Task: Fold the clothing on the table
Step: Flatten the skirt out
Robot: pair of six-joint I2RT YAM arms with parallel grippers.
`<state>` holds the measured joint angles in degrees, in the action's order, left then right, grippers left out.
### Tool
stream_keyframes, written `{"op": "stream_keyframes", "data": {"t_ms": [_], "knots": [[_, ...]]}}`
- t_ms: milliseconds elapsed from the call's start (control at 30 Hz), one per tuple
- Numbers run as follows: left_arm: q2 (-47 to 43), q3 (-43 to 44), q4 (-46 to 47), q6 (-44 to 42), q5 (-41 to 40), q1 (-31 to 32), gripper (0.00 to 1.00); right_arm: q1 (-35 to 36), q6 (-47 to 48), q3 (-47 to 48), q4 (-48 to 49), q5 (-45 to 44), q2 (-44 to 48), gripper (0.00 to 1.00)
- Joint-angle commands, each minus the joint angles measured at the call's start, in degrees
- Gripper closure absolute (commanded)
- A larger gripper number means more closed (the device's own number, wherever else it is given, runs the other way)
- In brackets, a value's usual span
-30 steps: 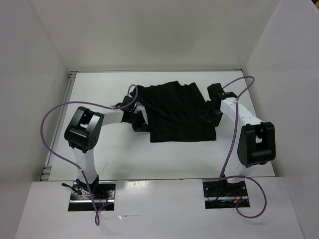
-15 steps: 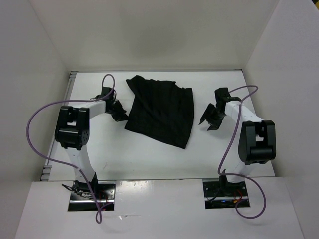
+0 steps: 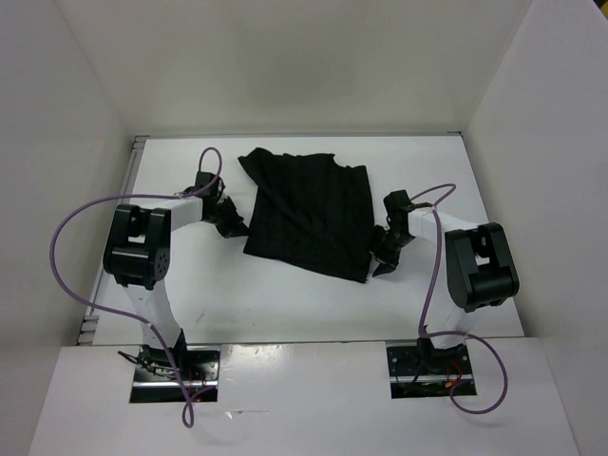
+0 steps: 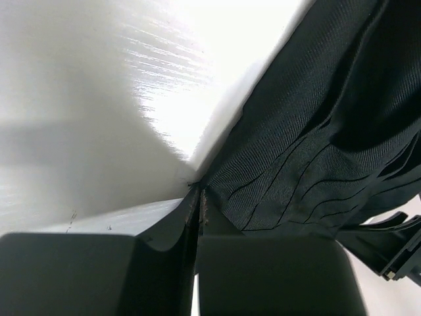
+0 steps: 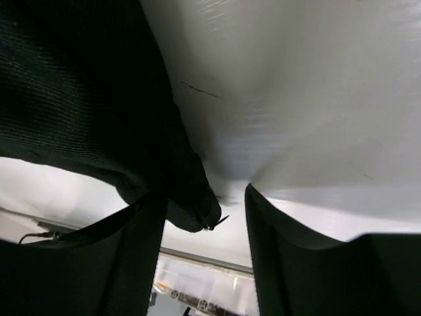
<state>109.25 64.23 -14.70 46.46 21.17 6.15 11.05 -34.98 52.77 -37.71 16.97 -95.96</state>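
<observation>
The clothing, a black ribbed fabric, lies spread across the middle of the white table. My left gripper sits at its left edge, shut on the hem. In the left wrist view the fingertips meet where the clothing comes to a point. My right gripper is at the near right corner, open. In the right wrist view that corner of the clothing lies bunched between the spread fingers, against the left one.
White walls enclose the table on the left, the back and the right. Purple cables loop over both arms. Both arm bases stand at the near edge.
The clothing was dragged left with my left gripper, then shifted slightly right. My right gripper came off its right edge and has moved in to the near right corner.
</observation>
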Motion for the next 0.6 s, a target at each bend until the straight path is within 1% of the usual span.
{"op": "stream_keyframes", "data": {"t_ms": [0, 33, 67, 100, 133, 233, 267, 300, 367, 400, 467, 500, 567], "knots": [[-1.05, -1.56, -2.0, -2.59, -1.48, 0.18, 1.0, -0.06, -0.79, -1.62, 1.68, -2.11, 0.25, 0.47], [-1.06, -1.56, -2.0, -2.6, -2.0, 0.18, 1.0, -0.06, -1.49, -1.62, 1.68, -2.12, 1.03, 0.52], [-1.06, -1.56, -2.0, -2.6, -2.01, 0.18, 1.0, -0.06, -2.01, -1.62, 1.68, -2.9, 1.04, 0.59], [-1.06, -1.56, -2.0, -2.6, -2.01, 0.18, 1.0, -0.06, -2.02, -1.62, 1.68, -3.69, 1.04, 0.85], [-1.06, -2.17, -2.0, -2.6, -1.4, 0.18, 1.0, -0.06, -2.89, -1.01, 1.68, -6.22, 1.65, 0.99], [-1.59, -2.7, -2.61, -3.21, -1.39, 0.18, 1.0, -0.06, -4.73, 0.66, -1.12, -11.68, 3.49, 1.0], [-2.37, -2.7, -2.62, -3.74, -1.39, 0.18, 1.0, -0.06, -5.27, 0.66, -3.74, -16.57, 5.59, 1.0], [-2.38, -3.4, -3.31, -3.74, -1.39, 0.18, 1.0, -0.06, -6.14, 1.62, -4.99, -19.06, 6.57, 1.0], [-4.47, -4.98, -3.32, -3.74, -0.7, 0.18, 1.0, -0.06, -6.15, 2.42, -5.88, -22.75, 7.89, 1.0], [-4.49, -5.6, -2.8, -4.26, 1.22, 0.18, 0.98, -0.06, -6.15, 2.94, -6.4, -22.77, 7.9, 1.0], [-5.1, -6.91, -2.79, -4.27, 2.9, 0.18, 0.79, -0.06, -6.15, 3.47, -6.41, -22.77, 6.85, 1.0], [-5.8, -7.44, -2.27, -4.27, 3.61, 0.18, 0.65, -0.06, -5.63, 3.48, -5.88, -22.77, 6.32, 1.0], [-6.33, -8.15, -2.26, -4.27, 4.23, 1.57, 0.55, -0.06, -5.62, 3.48, -5.27, -22.16, 5.61, 1.0]]}}
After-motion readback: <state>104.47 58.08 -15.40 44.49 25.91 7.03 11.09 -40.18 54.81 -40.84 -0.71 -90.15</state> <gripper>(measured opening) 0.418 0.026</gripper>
